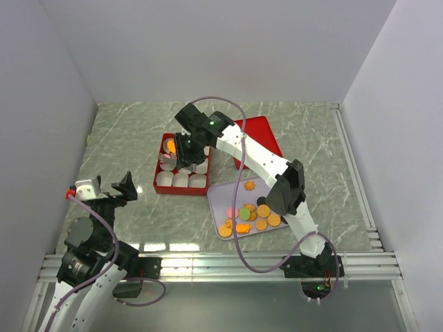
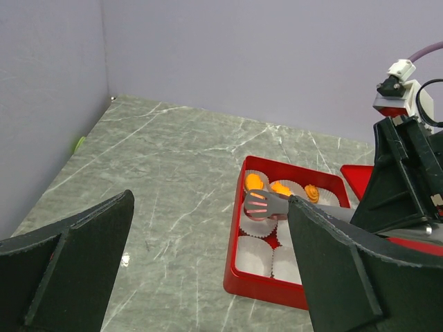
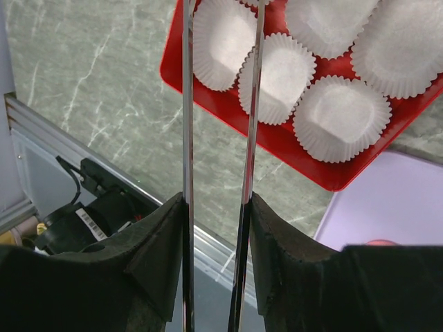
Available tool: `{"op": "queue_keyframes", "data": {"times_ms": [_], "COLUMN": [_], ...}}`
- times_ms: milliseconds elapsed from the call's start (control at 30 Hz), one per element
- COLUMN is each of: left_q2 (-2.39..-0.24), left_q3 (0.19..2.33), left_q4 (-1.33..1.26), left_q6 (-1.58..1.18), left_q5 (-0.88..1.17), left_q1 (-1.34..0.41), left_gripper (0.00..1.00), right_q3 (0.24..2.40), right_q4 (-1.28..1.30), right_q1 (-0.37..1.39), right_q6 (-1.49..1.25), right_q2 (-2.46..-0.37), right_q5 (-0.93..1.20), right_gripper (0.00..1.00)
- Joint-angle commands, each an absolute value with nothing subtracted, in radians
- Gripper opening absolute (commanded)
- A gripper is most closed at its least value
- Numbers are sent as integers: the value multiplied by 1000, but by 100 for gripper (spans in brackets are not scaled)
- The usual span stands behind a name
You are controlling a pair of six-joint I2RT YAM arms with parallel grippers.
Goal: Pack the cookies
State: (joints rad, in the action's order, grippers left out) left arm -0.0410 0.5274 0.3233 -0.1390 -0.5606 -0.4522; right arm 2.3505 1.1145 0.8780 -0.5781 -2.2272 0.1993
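The cookies (image 1: 252, 218) lie on a lavender tray (image 1: 228, 190): mostly orange, with one green, one pink and one black. My right gripper (image 1: 188, 143) is shut on metal tongs (image 3: 252, 104), whose slotted head (image 2: 266, 204) hangs over the left middle cups of the red box (image 1: 181, 190). Something pink shows in the tongs' head (image 1: 167, 158). Orange cookies (image 2: 280, 187) sit in the box's far row of white paper cups; the near cups (image 3: 277, 76) are empty. My left gripper (image 1: 111, 185) is open and empty at the near left, apart from the box.
The red lid (image 1: 261, 135) lies behind the tray, to the right of the box. Grey walls close in the left, back and right. A metal rail (image 1: 208, 263) runs along the near edge, and the right arm's cable (image 1: 239, 228) loops over the tray.
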Motion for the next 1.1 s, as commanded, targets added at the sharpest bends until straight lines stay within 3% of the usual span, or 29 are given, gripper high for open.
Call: {"op": "queue_keyframes", "data": {"times_ms": [0,667,1067], "left_q2": [-46,-54,-54], "left_q3": [531,532,532], "left_q4": [314,316,316], "left_q6": [-121,-118,-112], "left_q5": [-538,-534,-512], "left_q1": [-449,-449,-449], "left_gripper": [100,99,99], "right_q3": [2381,2362,2169], "right_q4": [1080,1065,1077], "right_q1": [871,856,851], "right_q6": [-561,-566,-560], "right_q2": [-2227,-2200,-1955], "right_q5": [183,161,54], "right_gripper": [46,51,50]}}
